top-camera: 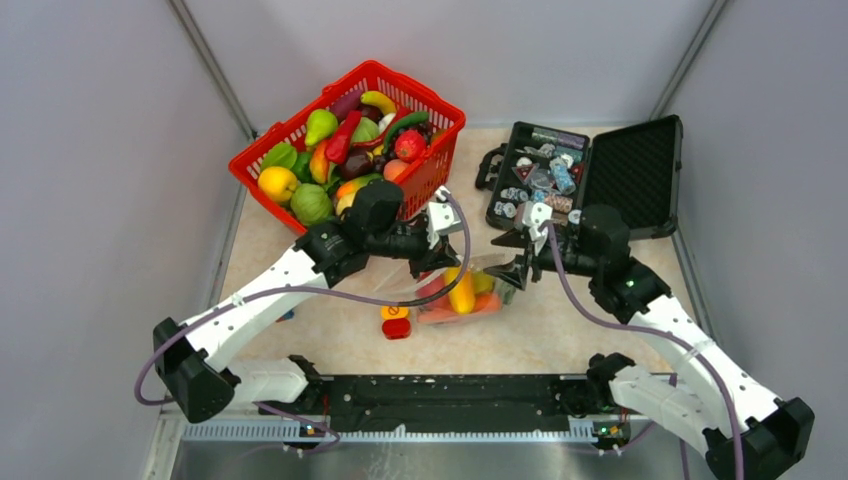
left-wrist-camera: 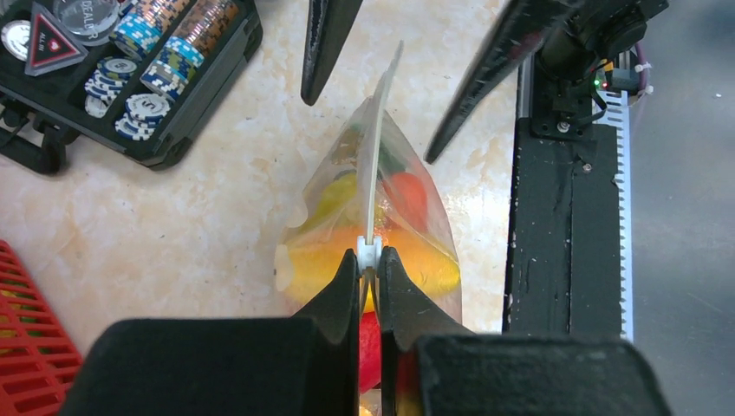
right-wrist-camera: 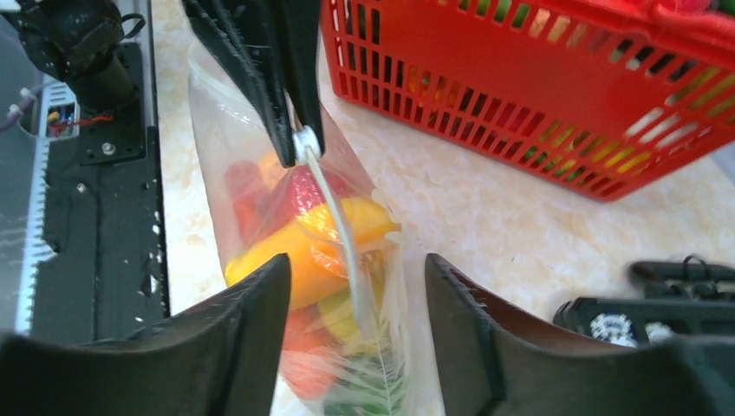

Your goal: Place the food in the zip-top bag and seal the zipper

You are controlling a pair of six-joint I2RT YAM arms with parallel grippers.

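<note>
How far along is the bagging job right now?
Done: food sits inside the zip-top bag. In hand: left end effector pinches the zipper at one end; right end effector stands open astride the bag. Left: I can't tell whether the zipper is fully sealed.

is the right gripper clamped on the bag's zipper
No, the right gripper stands open either side of the zip-top bag, and only the left gripper pinches the zipper.

Left hand pinched on zipper end; zip-top bag holds food; right hand spread astride zipper's far end.
</note>
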